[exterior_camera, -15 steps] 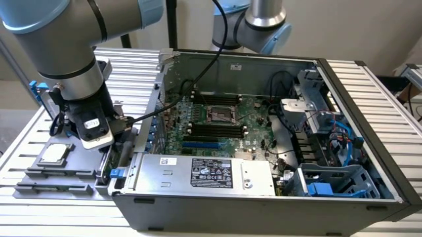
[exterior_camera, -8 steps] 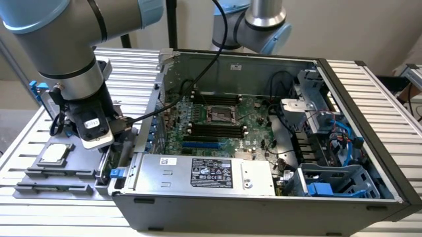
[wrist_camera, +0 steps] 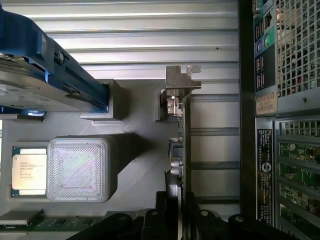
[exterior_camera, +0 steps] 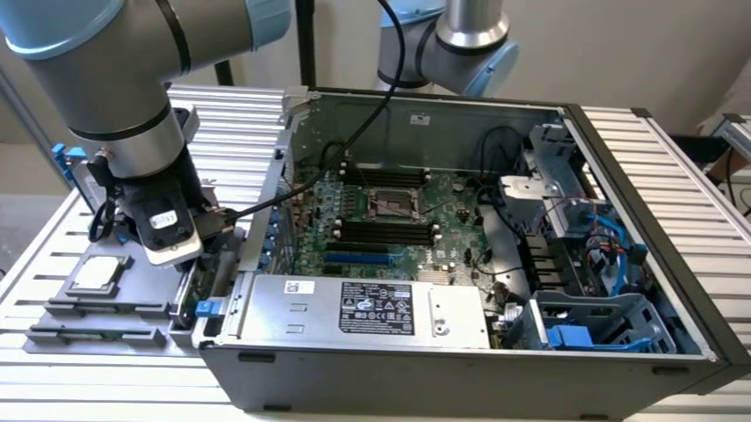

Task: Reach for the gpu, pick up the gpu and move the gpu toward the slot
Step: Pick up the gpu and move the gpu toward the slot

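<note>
The gpu [wrist_camera: 182, 150] stands on edge in the grey fixture [wrist_camera: 135, 165], a thin green card seen edge-on with its silver end bracket [wrist_camera: 182, 77] at the far end. My gripper [wrist_camera: 181, 212] straddles the near end of the card, its black fingers [wrist_camera: 165, 215] pressed close on both sides, shut on the card. In the exterior view my gripper [exterior_camera: 206, 255] hangs low between the fixture and the open computer case [exterior_camera: 470, 378]. Blue expansion slots [exterior_camera: 358, 260] lie on the motherboard inside the case.
A square silver chip [wrist_camera: 29, 171] lies on the fixture beside a ribbed block [wrist_camera: 80, 170]. A silver hard drive in a blue frame [wrist_camera: 40, 75] sits beyond it. The case's rear wall [wrist_camera: 280, 125] stands close beside the card. The power supply [exterior_camera: 352, 308] fills the case's near side.
</note>
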`<state>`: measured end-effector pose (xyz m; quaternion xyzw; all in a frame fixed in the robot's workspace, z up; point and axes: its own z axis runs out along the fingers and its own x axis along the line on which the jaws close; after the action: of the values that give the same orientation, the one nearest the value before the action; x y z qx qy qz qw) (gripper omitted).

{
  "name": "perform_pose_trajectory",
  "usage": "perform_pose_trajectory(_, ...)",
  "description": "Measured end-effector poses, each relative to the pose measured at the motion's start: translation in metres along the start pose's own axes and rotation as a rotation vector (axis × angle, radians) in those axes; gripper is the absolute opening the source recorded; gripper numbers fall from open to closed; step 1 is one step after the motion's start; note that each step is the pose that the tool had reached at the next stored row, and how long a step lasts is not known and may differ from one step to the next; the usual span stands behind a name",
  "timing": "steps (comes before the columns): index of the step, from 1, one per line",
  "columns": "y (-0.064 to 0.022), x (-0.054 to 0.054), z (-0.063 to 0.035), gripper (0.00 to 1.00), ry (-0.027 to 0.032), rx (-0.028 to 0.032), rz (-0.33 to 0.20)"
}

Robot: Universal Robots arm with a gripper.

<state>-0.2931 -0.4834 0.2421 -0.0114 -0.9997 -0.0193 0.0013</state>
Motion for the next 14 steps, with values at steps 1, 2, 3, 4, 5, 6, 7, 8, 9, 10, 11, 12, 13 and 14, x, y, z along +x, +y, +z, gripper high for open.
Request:
perform_pose_trajectory(1,0.0,0.0,0.0,0.26,0.0,0.0,0.0)
perform_pose_trajectory(2,0.0,0.0,0.0,0.26,0.0,0.0,0.0)
perform_pose_trajectory(3,0.0,0.0,0.0,0.26,0.0,0.0,0.0)
perform_pose_trajectory(4,0.0,0.0,0.0,0.26,0.0,0.0,0.0)
perform_pose_trajectory(5,0.0,0.0,0.0,0.26,-0.0001,-0.0001,0.0)
perform_pose_trajectory(6,0.0,0.0,0.0,0.26,-0.0002,-0.0005,0.0)
perform_pose_trajectory(7,0.0001,0.0,-0.0001,0.26,-0.0002,-0.0008,-0.002)
perform_pose_trajectory(8,0.0001,0.0,-0.0002,0.26,-0.0001,-0.0011,-0.005)
perform_pose_trajectory(9,0.0,0.0,-0.0004,0.26,0.0002,-0.0015,-0.009)
perform_pose_trajectory(10,0.0,0.0,-0.0006,0.26,0.0004,-0.0022,-0.012)
perform_pose_trajectory(11,0.0,0.0,-0.0007,0.26,0.0005,-0.0029,-0.015)
perform_pose_trajectory(12,0.0001,0.0,-0.0008,0.26,0.0007,-0.0035,-0.019)
perform_pose_trajectory(13,0.0001,0.0,-0.0009,0.26,0.0009,-0.0042,-0.023)
perform_pose_trajectory(14,0.0,0.0,-0.0009,0.26,0.0011,-0.0046,-0.027)
